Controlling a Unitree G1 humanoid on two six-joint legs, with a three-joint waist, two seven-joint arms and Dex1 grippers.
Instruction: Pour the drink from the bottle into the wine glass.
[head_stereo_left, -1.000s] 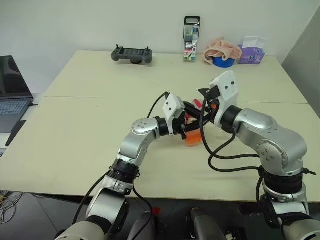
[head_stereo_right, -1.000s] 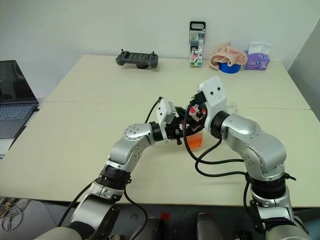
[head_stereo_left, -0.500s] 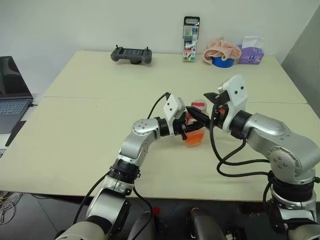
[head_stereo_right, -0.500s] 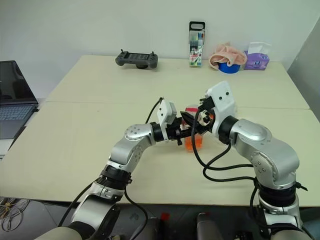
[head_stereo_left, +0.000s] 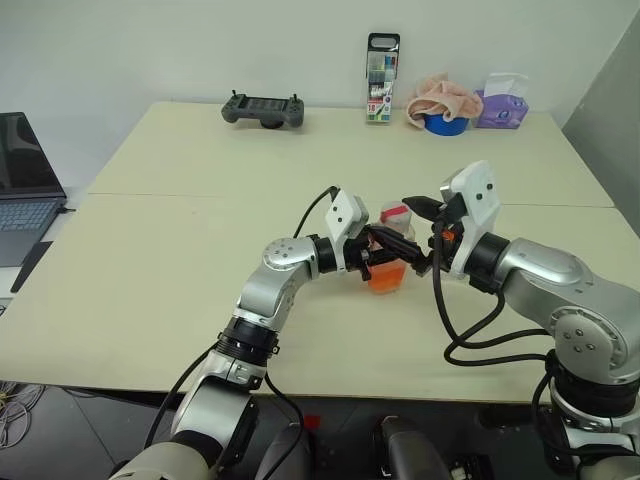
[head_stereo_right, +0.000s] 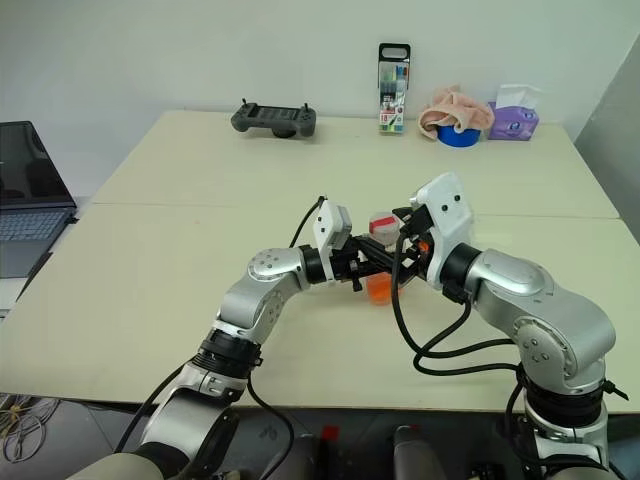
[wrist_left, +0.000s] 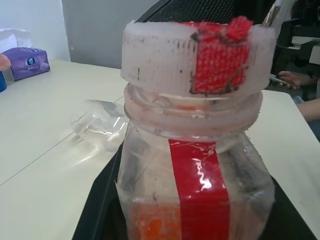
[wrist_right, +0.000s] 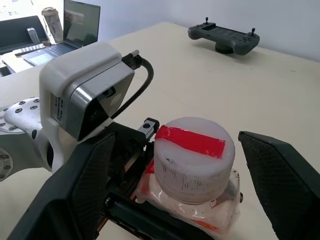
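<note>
While the left hand (head_stereo_left: 382, 262) is clenched around the body of the small clear plastic bottle (head_stereo_left: 391, 250), that bottle is upright in the air above the middle of the pale beige bench (head_stereo_left: 180, 250), its white cap with a red strip (wrist_right: 194, 150) in place on the neck. Translucent orange-red drink (head_stereo_left: 386, 277) fills only the lower part of the bottle, and a pinkish-red strip (wrist_left: 199, 190) runs down its side. Just beside it on the other side, the right hand (head_stereo_left: 422, 237) is level with the cap, its two black fingers (wrist_right: 286, 170) spread wide on either side of the cap and not touching it.

Just behind the bottle, the small clear stemmed wine glass (wrist_left: 100, 126) shows in the left wrist view, apart from both hands; whether it stands or lies I cannot tell.

Along the far edge of the bench stand a dark grey handheld controller (head_stereo_left: 263, 108), a tall black-framed marker pack (head_stereo_left: 382, 78), a blue roll with a pink cloth over it (head_stereo_left: 440, 106) and a purple tissue pack (head_stereo_left: 502, 106). At the left edge lies an open dark laptop (head_stereo_left: 22, 190).
</note>
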